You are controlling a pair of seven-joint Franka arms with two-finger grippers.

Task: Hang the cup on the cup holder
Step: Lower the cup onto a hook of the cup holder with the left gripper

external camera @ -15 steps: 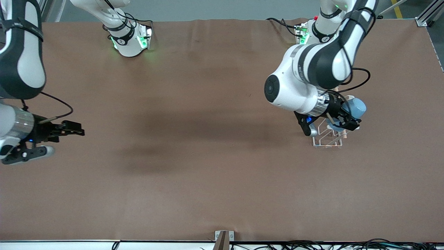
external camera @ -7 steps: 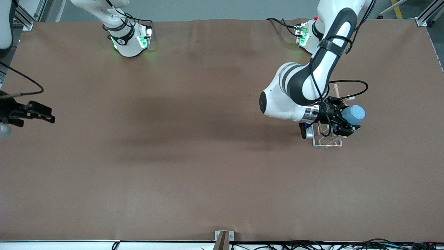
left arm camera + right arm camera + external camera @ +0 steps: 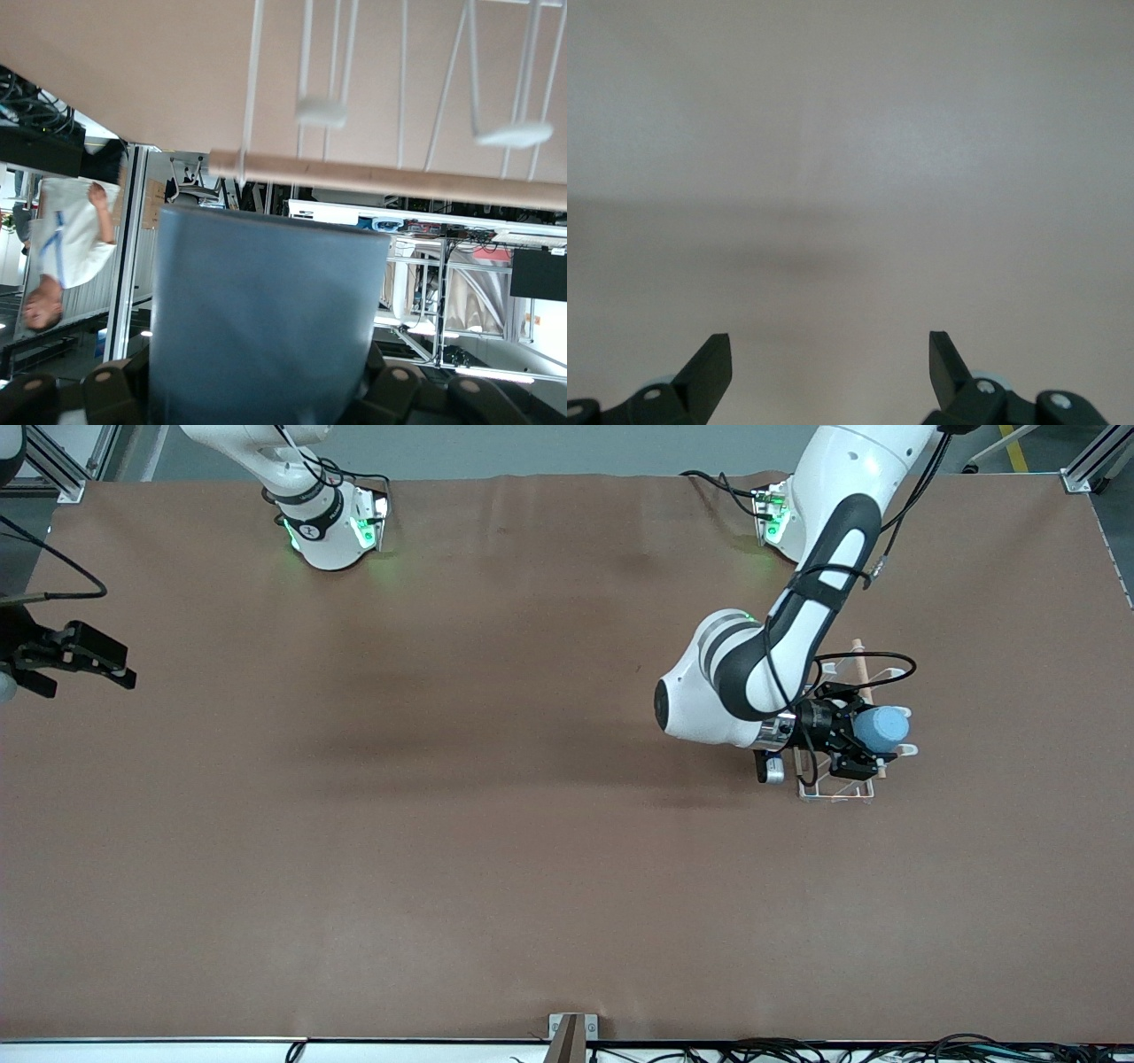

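My left gripper point(image 3: 861, 746) is shut on the light-blue cup point(image 3: 881, 727), held upside down over the cup holder point(image 3: 837, 790), a white wire rack with a wooden rod point(image 3: 864, 662), near the left arm's end of the table. In the left wrist view the cup point(image 3: 261, 310) fills the lower middle between the fingers, with the rod point(image 3: 390, 177) and white prongs point(image 3: 321, 112) close above it. My right gripper point(image 3: 75, 660) is open and empty, up over the table edge at the right arm's end; its fingertips point(image 3: 709, 367) show spread over bare surface.
The brown table cover point(image 3: 496, 850) spans the view. Both arm bases stand along its top edge. Cables run along the front edge point(image 3: 797, 1050).
My left gripper has lowered with the cup onto the rack, shifting slightly toward the right arm's end. My right gripper has withdrawn upward and outward toward the table's edge.
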